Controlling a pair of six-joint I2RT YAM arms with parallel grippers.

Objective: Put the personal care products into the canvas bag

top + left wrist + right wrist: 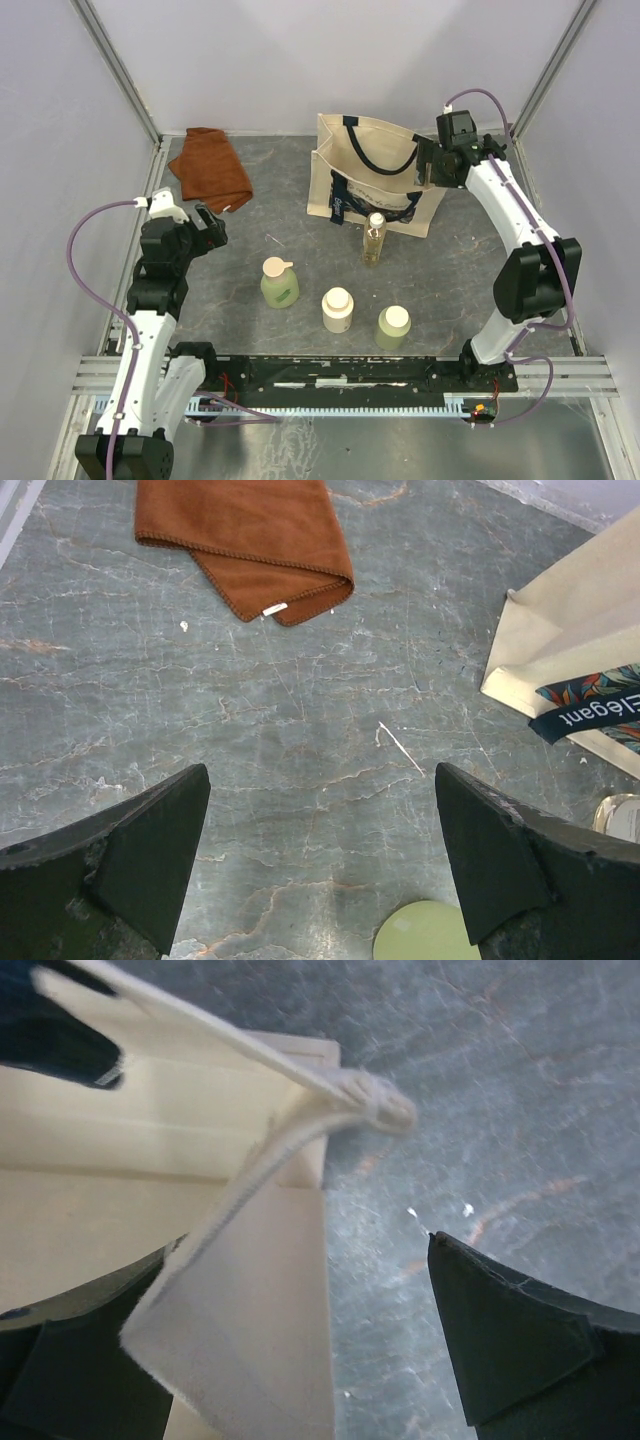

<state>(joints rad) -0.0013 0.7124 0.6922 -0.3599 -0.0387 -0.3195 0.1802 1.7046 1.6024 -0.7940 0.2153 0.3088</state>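
Observation:
The cream canvas bag (368,172) with navy handles stands open at the back. In front of it stands the slim amber bottle (374,238). Nearer are the pale green spout-capped bottle (279,283), the cream-white bottle (337,310) and the pale green cream-capped bottle (393,327). My left gripper (212,232) is open and empty above the floor (320,780), left of the bottles. My right gripper (432,165) is open at the bag's right end. In the right wrist view (300,1250) its jaws straddle the bag's side wall (270,1300), one finger inside and one outside.
A rust-brown folded cloth (210,167) lies at the back left and also shows in the left wrist view (250,540). A pale green bottle part (425,935) shows at the bottom edge of that view, and the bag's corner (570,630) at its right. Grey walls enclose the table.

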